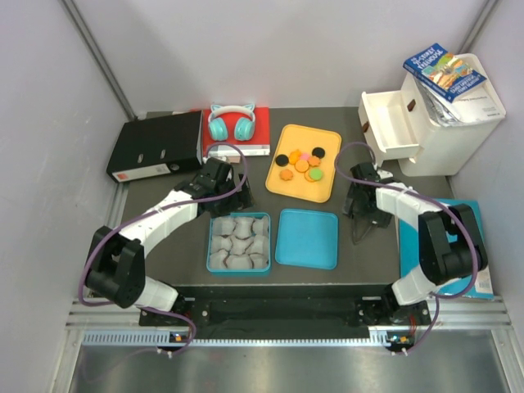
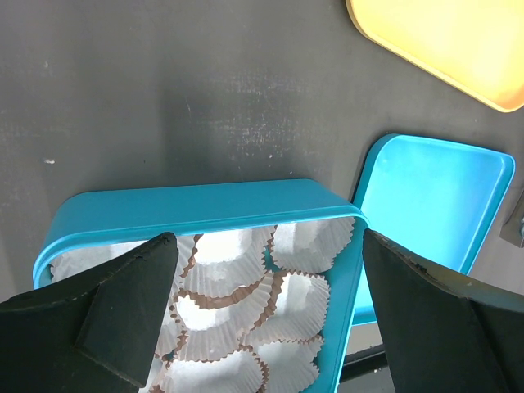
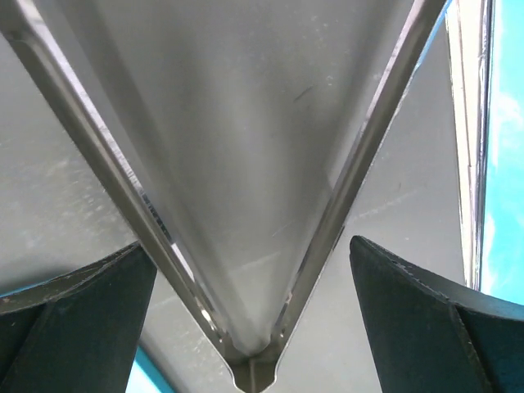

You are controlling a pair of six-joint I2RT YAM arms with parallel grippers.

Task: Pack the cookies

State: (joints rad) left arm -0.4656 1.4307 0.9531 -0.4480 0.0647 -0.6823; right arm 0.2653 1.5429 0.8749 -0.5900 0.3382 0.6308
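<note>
The cookies [image 1: 300,163], small flat discs that are mostly orange with some black, one pink and one green, lie on a yellow tray [image 1: 326,186] at the back centre. A blue tin [image 1: 214,222] lined with white paper cups [image 2: 246,286] stands in front, its lid [image 1: 307,238] beside it on the right. My left gripper [image 1: 236,195] hangs open over the tin's far edge with nothing between its fingers [image 2: 123,311]. My right gripper [image 1: 360,218] is open, straddling metal tongs [image 3: 246,205] that lie on the table. Gaps show on both sides of the tongs.
Behind the tin are a black binder [image 1: 155,147] and teal headphones [image 1: 229,123] on a red box. A white drawer unit [image 1: 434,115] with a book on top stands at the back right. A blue mat [image 1: 483,270] lies under the right arm.
</note>
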